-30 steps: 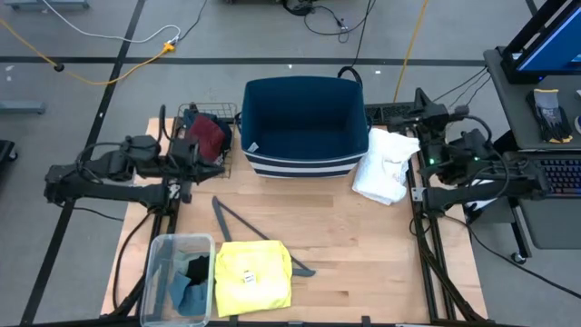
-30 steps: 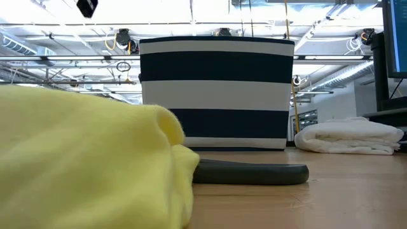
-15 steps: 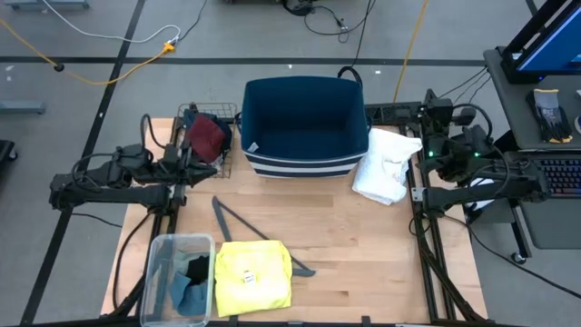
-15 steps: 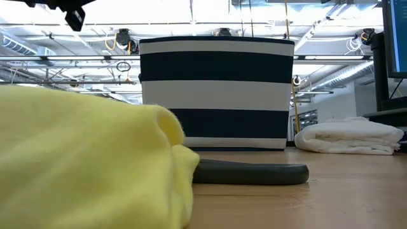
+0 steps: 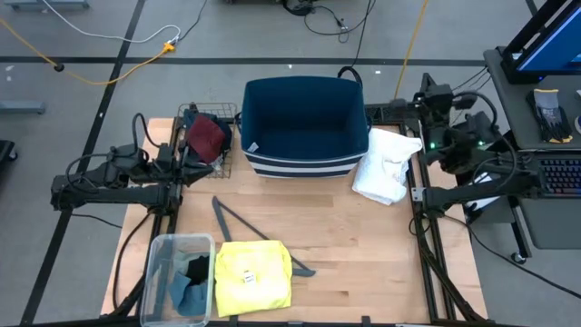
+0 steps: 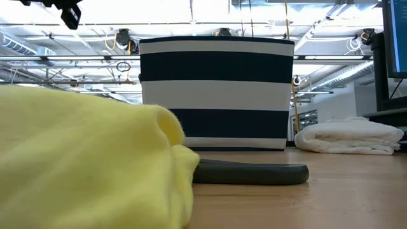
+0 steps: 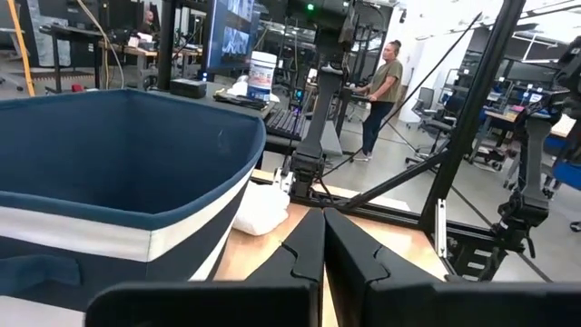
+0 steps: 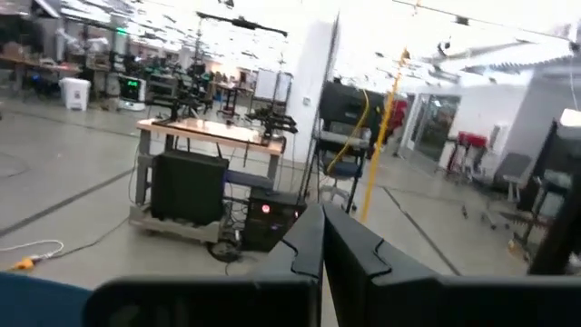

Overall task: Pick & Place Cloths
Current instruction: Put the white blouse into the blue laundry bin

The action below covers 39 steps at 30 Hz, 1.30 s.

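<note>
A folded yellow T-shirt [image 5: 254, 277] lies at the table's near edge, over part of a grey hanger [image 5: 238, 221]. A crumpled white shirt [image 5: 386, 163] rests on the table to the right of the navy striped bin [image 5: 304, 123]. A maroon piece [image 5: 207, 136] sits in a wire basket [image 5: 227, 156] left of the bin. Black and grey-blue pieces [image 5: 191, 277] lie in a clear tub [image 5: 163, 250]. My left gripper [image 7: 323, 238] is shut and empty, level, just left of the basket [image 5: 193, 156]. My right gripper [image 8: 322, 238] is shut and empty, raised by the far right corner [image 5: 424, 96].
The navy bin stands open at the table's far middle. Bare wood shows between the bin and the yellow T-shirt. A desk with a keyboard and a monitor [image 5: 554, 54] stands right of the table. A person [image 7: 386, 86] stands in the room beyond.
My left gripper has drawn back toward the table's left edge, away from the wire basket, and sunk a little, staying shut. My right gripper has risen a little at the far right corner, still shut. The cloths lie as before.
</note>
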### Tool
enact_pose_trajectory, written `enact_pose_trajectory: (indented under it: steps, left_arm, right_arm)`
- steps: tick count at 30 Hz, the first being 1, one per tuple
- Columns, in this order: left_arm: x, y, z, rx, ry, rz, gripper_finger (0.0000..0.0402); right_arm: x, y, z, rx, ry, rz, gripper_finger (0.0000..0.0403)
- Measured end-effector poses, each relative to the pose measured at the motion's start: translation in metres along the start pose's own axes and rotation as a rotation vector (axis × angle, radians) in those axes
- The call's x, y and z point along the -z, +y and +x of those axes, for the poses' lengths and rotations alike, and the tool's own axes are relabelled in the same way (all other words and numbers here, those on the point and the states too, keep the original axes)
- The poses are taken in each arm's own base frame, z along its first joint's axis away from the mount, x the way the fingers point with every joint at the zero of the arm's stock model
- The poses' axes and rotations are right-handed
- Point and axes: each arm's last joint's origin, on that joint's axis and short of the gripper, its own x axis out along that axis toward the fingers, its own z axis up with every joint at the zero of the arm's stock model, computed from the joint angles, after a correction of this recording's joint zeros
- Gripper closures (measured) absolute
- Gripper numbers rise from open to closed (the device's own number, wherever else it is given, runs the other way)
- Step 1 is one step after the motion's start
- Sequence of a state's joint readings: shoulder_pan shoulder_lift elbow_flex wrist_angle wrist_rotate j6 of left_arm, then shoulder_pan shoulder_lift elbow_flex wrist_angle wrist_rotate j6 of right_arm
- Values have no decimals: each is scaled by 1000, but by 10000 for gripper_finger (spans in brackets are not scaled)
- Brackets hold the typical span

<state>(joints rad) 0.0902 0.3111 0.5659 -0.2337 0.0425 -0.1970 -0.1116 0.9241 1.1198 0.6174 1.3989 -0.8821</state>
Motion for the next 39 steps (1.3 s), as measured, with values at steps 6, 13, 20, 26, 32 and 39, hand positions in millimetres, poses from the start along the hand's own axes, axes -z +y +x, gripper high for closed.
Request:
enact_pose_trajectory:
  steps: [6,13,20,26,32,39]
  left_arm:
    - [0,0,0,0,0,0,396]
    - [0,0,0,5,1,-16,398]
    - [0,0,0,8,2,-23,392]
    - [0,0,0,8,3,-26,393]
    - [0,0,0,8,4,-42,395]
    - [0,0,0,8,5,-44,389]
  right_arm:
    - [-21,8,3,-91,-48,-93,403]
    - [-31,6,15,-186,-55,-111,403]
    - [-13,3,37,-262,83,-70,403]
    - [14,-3,62,-258,275,-10,403]
    - [39,-5,84,-264,475,64,403]
    - [69,-7,94,-166,742,56,403]
